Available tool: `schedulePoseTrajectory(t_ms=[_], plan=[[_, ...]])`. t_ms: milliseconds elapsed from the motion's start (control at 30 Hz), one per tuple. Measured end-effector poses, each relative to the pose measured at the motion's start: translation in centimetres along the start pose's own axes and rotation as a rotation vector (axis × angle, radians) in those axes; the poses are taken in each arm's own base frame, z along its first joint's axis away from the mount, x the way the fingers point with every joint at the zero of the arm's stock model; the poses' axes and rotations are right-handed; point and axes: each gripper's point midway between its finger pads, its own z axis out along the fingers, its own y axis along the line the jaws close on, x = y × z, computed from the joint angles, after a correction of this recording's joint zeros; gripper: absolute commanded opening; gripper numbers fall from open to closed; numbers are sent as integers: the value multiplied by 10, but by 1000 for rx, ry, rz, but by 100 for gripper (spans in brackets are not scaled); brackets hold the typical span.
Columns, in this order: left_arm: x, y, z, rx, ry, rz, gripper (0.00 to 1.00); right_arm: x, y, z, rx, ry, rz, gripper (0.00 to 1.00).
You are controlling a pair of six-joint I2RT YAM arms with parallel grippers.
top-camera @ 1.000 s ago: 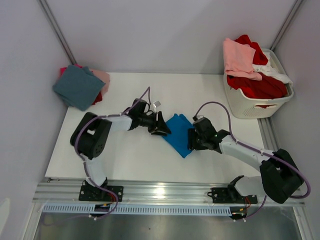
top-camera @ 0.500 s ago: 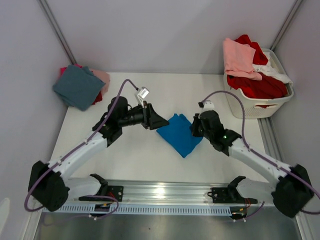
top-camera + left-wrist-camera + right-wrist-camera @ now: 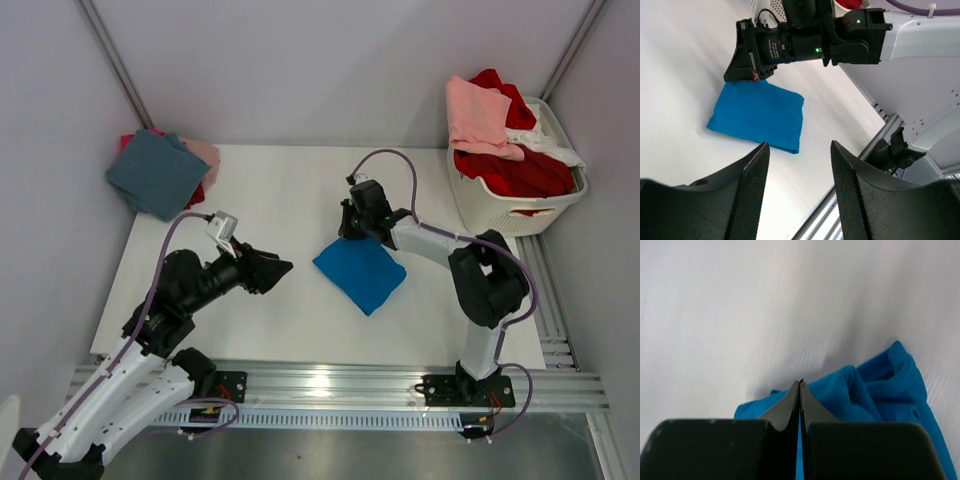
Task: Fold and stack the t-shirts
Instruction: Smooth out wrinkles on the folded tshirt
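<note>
A folded bright blue t-shirt (image 3: 362, 272) lies on the middle of the white table (image 3: 300, 180). My right gripper (image 3: 350, 228) sits at its far corner. In the right wrist view the right gripper (image 3: 800, 384) has its jaws pressed together, and the blue t-shirt (image 3: 880, 395) bunches up around the tips. My left gripper (image 3: 280, 268) hovers open to the left of the shirt, apart from it. The left wrist view shows the left gripper (image 3: 799, 143) with nothing between its fingers, and beyond it the blue t-shirt (image 3: 760, 115) and the right gripper (image 3: 742, 75).
A stack of folded t-shirts stands at the far left corner, a dusty teal one (image 3: 157, 172) on top with pink and red beneath. A white laundry basket (image 3: 515, 210) at the far right holds red, pink and white shirts. The metal rail (image 3: 330, 385) runs along the near edge.
The right gripper has shut and moved from the shirt's right side to its far corner. The left arm has drawn back toward the near left, away from the shirt.
</note>
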Motion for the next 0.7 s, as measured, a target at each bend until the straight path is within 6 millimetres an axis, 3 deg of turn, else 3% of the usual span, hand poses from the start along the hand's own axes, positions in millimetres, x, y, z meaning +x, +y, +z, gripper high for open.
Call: schedulePoseTrajectory(t_ms=[200, 333, 700], plan=[[16, 16, -2, -66, 49, 8, 56, 14, -13, 34, 38, 70, 10, 0], [23, 22, -2, -90, 79, 11, 57, 21, -26, 47, 92, 103, 6, 0], [31, 29, 3, -111, 115, 16, 56, -11, -62, 76, 170, 53, -13, 0]])
